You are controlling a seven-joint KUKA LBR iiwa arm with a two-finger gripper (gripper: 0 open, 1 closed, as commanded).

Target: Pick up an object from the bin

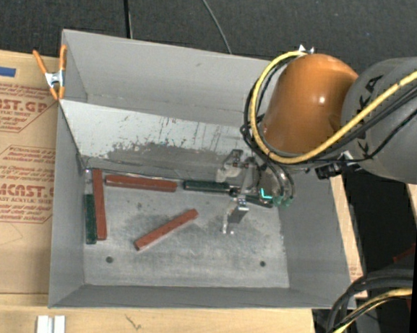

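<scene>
Grey metal bin, gripper at the right end of a dark green stick by the back wall, its grip impossible to tell, red-brown stick nearby.

Bin: grey, back wall scratched. Left bar, upper-left bar, centre bar: reddish-brown. Far-left bar, upper-centre bar: apparently dark green. Wrist cover: orange.

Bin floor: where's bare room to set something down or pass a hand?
Free: front strip between the diagonal red bar and front wall; front right corner near the tool. Crowded: left side (left red bar, left green bar side by side) and back edge (back red bar, back green bar).
</scene>
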